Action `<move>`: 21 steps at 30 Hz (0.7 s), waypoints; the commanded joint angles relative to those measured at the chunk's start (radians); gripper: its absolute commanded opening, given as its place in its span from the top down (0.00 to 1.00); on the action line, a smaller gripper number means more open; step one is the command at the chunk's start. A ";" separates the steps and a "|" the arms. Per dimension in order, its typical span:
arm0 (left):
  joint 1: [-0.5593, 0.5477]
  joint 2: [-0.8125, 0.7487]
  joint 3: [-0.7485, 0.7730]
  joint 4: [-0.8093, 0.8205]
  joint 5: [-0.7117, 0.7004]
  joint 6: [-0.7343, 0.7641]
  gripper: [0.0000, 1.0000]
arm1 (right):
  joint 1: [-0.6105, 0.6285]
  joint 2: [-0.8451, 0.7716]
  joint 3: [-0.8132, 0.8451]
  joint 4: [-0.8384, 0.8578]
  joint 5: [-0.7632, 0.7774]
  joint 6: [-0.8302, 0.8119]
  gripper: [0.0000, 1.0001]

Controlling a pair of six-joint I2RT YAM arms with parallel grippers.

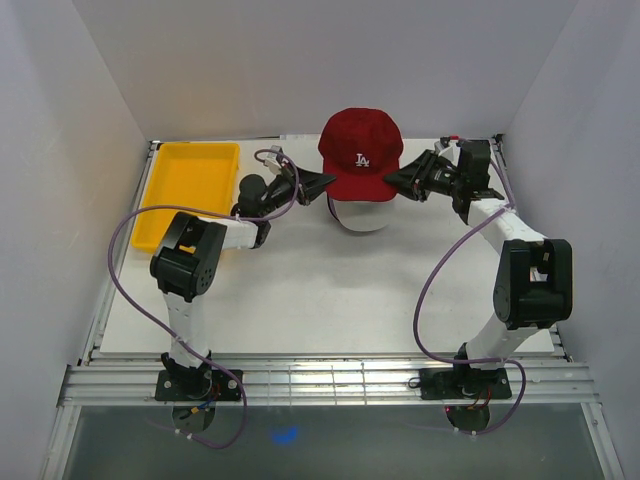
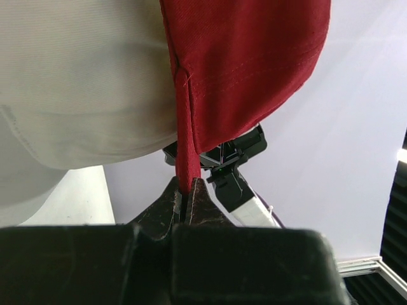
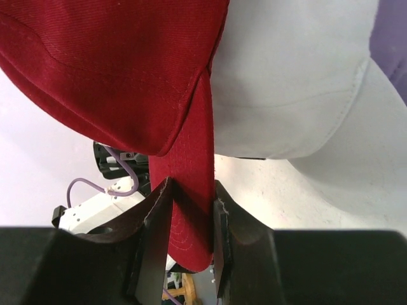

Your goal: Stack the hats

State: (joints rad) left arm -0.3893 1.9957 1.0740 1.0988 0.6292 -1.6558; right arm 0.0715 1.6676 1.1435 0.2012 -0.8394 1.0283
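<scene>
I hold the dark red hat (image 1: 360,150) directly above the white hat (image 1: 362,222): left gripper (image 1: 322,182) pinched tight on its edge, right gripper (image 1: 393,180) clamped narrowly on the opposite edge. I'd lower both together, level, crowns aligned.

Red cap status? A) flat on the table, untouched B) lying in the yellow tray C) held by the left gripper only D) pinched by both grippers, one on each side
D: the left gripper and the right gripper each clamp an edge of the red cap, on opposite sides.
</scene>
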 commanded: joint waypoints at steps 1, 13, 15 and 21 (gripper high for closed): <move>-0.040 -0.008 -0.006 0.023 0.127 0.022 1.00 | 0.014 -0.026 -0.036 -0.020 -0.018 -0.093 0.74; -0.040 0.029 -0.039 -0.043 0.144 0.054 1.00 | -0.025 -0.022 -0.091 -0.054 -0.004 -0.157 0.76; -0.040 0.037 -0.046 -0.050 0.142 0.054 1.00 | -0.033 -0.017 -0.099 -0.054 -0.003 -0.162 0.76; -0.040 0.054 -0.055 -0.086 0.145 0.074 1.00 | -0.039 0.006 -0.107 -0.082 0.013 -0.203 0.77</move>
State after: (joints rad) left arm -0.4084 2.0449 1.0332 1.0512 0.6724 -1.6123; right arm 0.0391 1.6634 1.0481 0.1555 -0.8474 0.9234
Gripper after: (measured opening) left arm 0.036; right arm 0.310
